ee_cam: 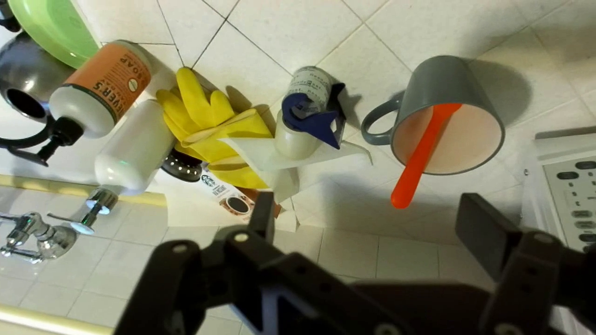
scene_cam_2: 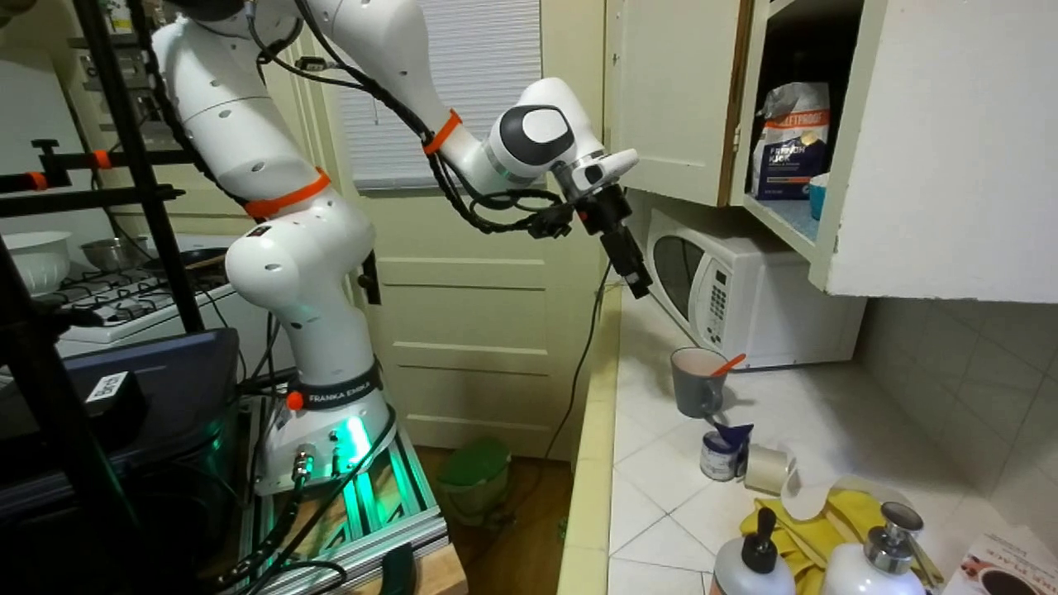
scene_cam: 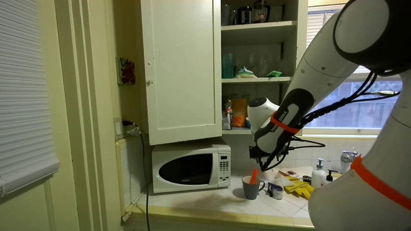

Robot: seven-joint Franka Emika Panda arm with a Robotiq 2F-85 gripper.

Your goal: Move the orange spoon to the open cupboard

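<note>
The orange spoon (scene_cam: pixel 253 176) leans in a grey mug (scene_cam: pixel 249 192) on the counter, its end sticking out over the rim. Both also show in an exterior view, the spoon (scene_cam_2: pixel 731 364) and the mug (scene_cam_2: pixel 696 392). In the wrist view the spoon (ee_cam: pixel 419 160) lies across the mug's mouth, and its free end points toward the gap between my fingers. My gripper (ee_cam: pixel 372 223) is open and empty, above and apart from the spoon; it also shows in an exterior view (scene_cam_2: pixel 638 285). The open cupboard (scene_cam: pixel 258 25) is above the counter; its shelves also show here (scene_cam_2: pixel 781 223).
The open cupboard door (scene_cam: pixel 184 70) hangs above the microwave (scene_cam: pixel 192 168), beside the mug. A small can (scene_cam_2: pixel 719 456), yellow gloves (ee_cam: pixel 200 111) and soap bottles (ee_cam: pixel 135 144) stand or lie on the mug's handle side. Bags and glasses occupy the shelves.
</note>
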